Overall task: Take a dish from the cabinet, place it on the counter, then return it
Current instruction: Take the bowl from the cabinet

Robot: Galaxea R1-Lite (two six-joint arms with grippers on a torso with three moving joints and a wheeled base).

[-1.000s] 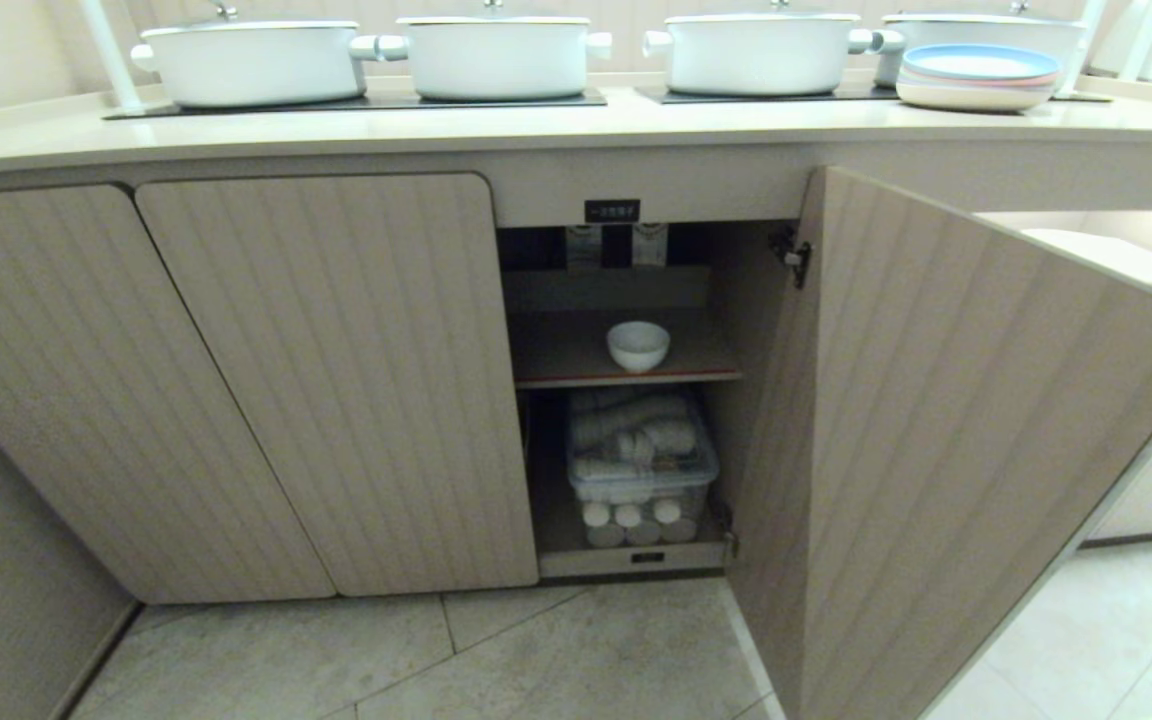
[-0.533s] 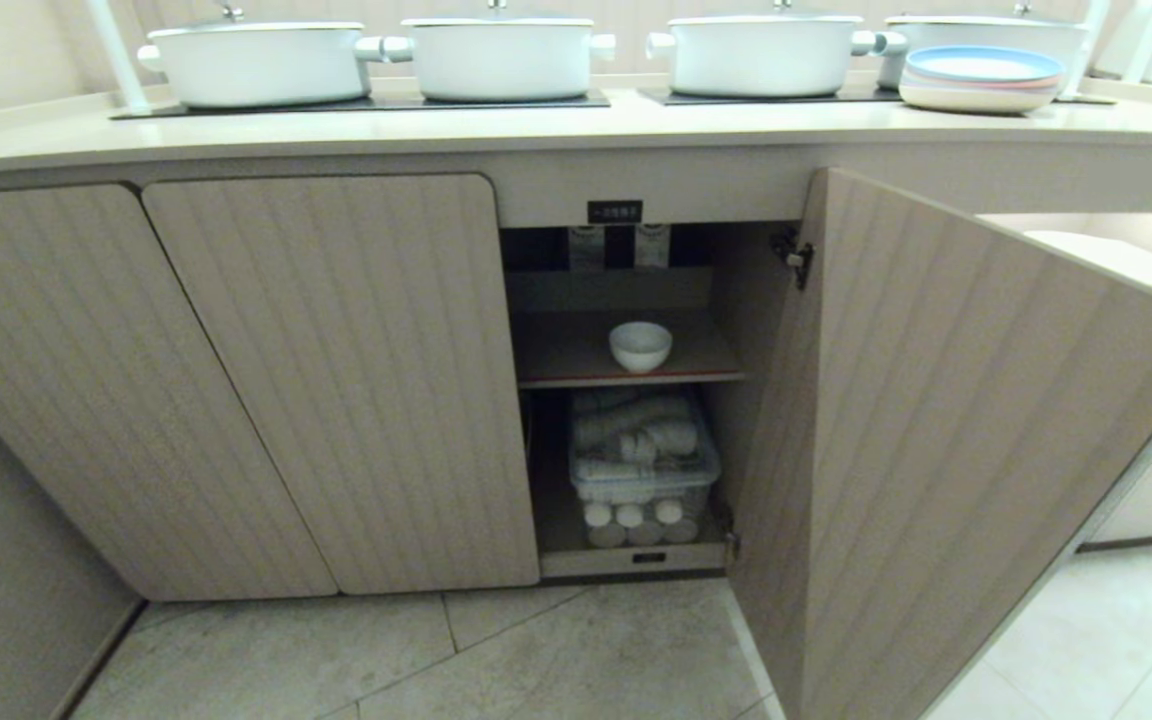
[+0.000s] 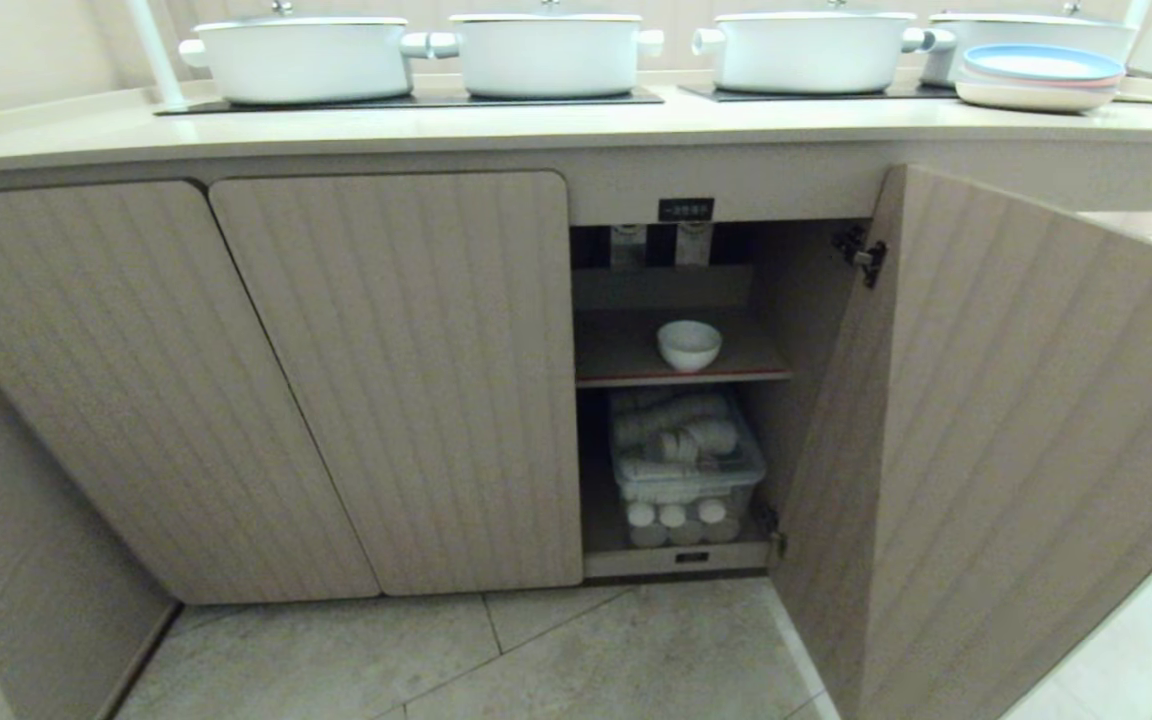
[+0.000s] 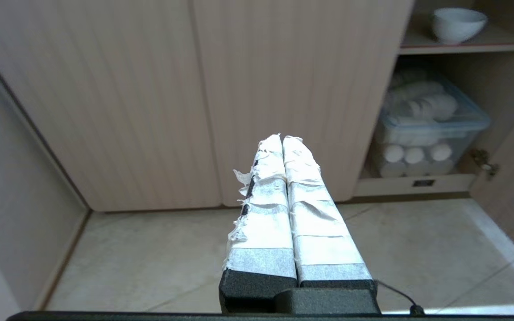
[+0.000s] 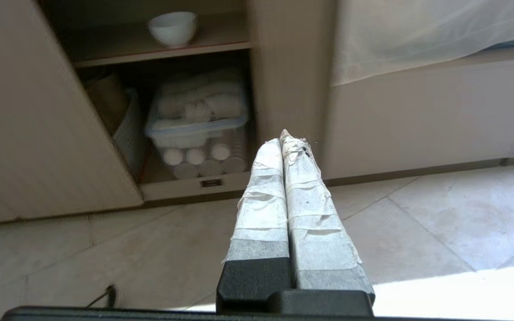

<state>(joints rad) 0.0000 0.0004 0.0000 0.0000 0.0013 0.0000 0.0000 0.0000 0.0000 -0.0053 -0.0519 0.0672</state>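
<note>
With both the left end effector [image 4: 282,139] and the right end effector [image 5: 280,136] pressed shut and empty, low before the cabinet [image 3: 416,380], the glossy white bowl [image 3: 689,344] on its red-edged shelf [image 3: 681,378] risks slipping — or a reach clipping the open door [image 3: 1016,450].

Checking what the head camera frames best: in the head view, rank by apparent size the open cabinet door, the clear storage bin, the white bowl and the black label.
Largest to smallest as they look:
1. open cabinet door, though it swings nearest the camera
2. clear storage bin
3. white bowl
4. black label
</note>
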